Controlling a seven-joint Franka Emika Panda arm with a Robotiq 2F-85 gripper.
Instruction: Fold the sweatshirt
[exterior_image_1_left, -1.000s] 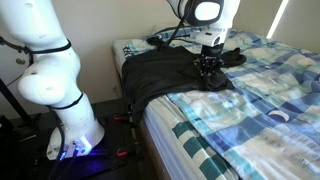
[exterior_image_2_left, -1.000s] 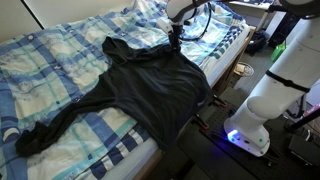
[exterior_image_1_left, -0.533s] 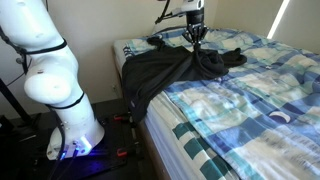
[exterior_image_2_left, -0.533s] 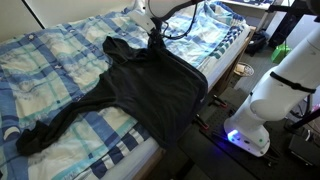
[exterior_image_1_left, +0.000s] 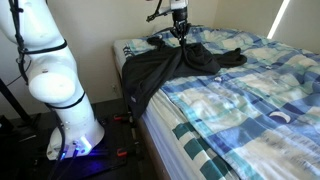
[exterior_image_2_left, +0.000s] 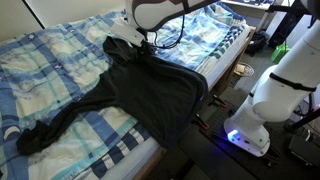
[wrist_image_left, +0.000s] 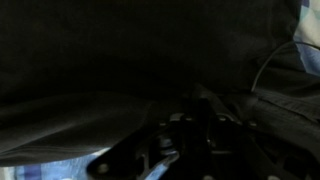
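Gripping a pinch of dark cloth, the hand (exterior_image_1_left: 180, 32) stands above the head-end part of the surface (exterior_image_2_left: 60, 62), the fingers closed on the sweatshirt (exterior_image_1_left: 160, 72). This is a judgement from the way the fabric rises to a peak at the fingertips in both exterior views. The wrist view shows the fingers at the bottom centre, and dark cloth (wrist_image_left: 120, 50) fills nearly all of it.

Findings, from the hand outward:

- The held point is at the garment's end nearest the head edge. From it the cloth falls away in a slope toward the side edge next to the robot base (exterior_image_2_left: 250, 130).
- The body of the sweatshirt (exterior_image_2_left: 150, 92) lies flat across the surface, and its lower part hangs over that side edge.
- One long sleeve (exterior_image_2_left: 45, 133) trails away from the body toward the foot-end corner, well apart from the hand.
- The blue-and-white bedspread (exterior_image_1_left: 250, 100) lies bare on the far side.

Assessment: the bulk of the garment lies below the hand and toward the side edge. Its long axis runs from the held point down to the overhanging part. Carrying the pinch along that axis would lay cloth over cloth. The trailing sleeve remains unfolded.
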